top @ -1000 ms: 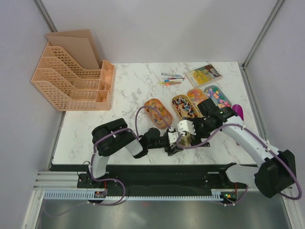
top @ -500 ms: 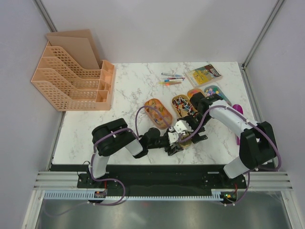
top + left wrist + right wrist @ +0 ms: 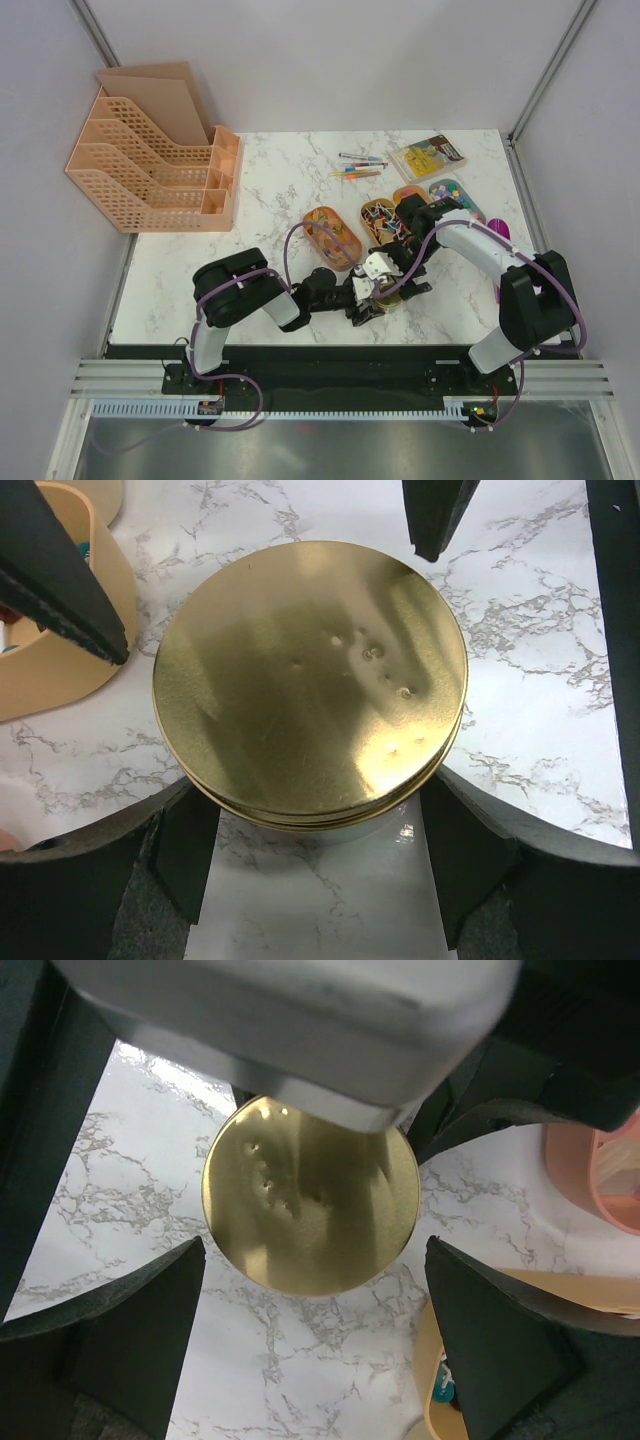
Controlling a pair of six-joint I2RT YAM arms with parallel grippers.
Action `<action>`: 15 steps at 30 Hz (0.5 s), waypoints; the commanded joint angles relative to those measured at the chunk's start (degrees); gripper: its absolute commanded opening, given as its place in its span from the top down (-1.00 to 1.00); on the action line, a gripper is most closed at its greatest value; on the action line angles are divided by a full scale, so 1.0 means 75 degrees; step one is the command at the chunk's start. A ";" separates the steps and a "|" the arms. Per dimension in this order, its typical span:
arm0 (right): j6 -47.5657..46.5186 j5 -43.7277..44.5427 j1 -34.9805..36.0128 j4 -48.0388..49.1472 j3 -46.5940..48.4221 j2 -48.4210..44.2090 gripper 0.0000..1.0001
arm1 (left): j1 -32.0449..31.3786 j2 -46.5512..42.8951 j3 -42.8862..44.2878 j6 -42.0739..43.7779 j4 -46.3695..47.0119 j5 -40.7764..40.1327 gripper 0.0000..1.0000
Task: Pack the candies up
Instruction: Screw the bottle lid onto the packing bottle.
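- Left wrist view: a round gold-lidded metal tin (image 3: 310, 680) stands upright on the white marble table (image 3: 530, 630), lid on, its shiny top marked by a few small dents.
- The left gripper (image 3: 315, 815) reaches in level with the tabletop. Its dark fingers (image 3: 190, 850) are set wide and press against opposite sides of the tin just under the lid rim, holding it.
- Two dark fingertips (image 3: 60, 580) of the other arm hang past the far side of the tin, spread wider than the lid. A peach tray wall curves at the left edge.
- Right wrist view: the right gripper (image 3: 315, 1260) points down at a slant over the tin, jaws at full spread and clear of the lid, holding nothing. The pale grey body of the left arm's wrist (image 3: 300, 1020) covers the top of the frame.
- Overhead view: the left arm lies low along the near edge, forearm stretched rightward to the tin.
- The right arm rises from its base, folds at the elbow above the far-right trays and slopes back down toward the near side to meet the left.
- The candies (image 3: 378, 222) lie in four oval plastic trays (image 3: 318, 215), three peach and one green, lined up just beyond the tin. The two rightmost trays are partly hidden by the right arm.
- A purple plastic scoop (image 3: 498, 232) shows beside the right arm. Thin coloured pens (image 3: 358, 166) and a peach slotted file rack (image 3: 150, 165) sit farther back.
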 commanded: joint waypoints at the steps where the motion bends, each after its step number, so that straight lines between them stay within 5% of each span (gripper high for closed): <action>1: 0.0045 -0.0589 0.0074 0.0104 0.0064 0.0117 -0.96 | 0.0125 0.0593 -0.0302 0.0461 -0.2249 -0.0975 0.85; 15: 0.0139 -0.0508 0.0344 0.0140 -0.0065 0.0247 -0.96 | 0.0125 0.0593 -0.0267 0.0437 -0.2296 -0.0975 0.85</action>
